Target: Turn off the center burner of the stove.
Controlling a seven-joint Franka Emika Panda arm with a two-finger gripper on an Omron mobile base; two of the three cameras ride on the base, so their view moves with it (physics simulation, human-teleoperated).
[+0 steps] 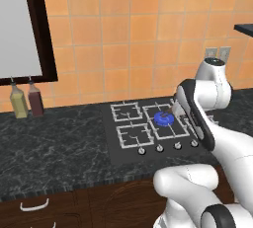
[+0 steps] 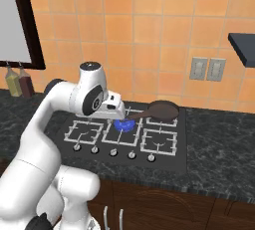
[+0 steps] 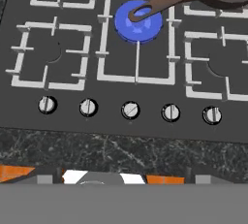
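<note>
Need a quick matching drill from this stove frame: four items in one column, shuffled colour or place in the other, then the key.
Column 1
1. center burner
2. pan
3. knobs
4. bottles

Column 2
A. silver, in a row along the front edge of the stove
B. on the counter left of the stove, under the window
C. bright blue ring
D. brown, on a back grate, handle reaching over the blue ring

Pairs: 1-C, 2-D, 3-A, 4-B

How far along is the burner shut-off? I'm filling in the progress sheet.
Nothing looks finished: the round centre burner shows its bright blue ring on the flat black stove. In hand: the camera on the hand faces the row of silver knobs, whose middle knob has a slanted slot while the others stand near upright. Left: turning that knob until the blue goes out.
</note>
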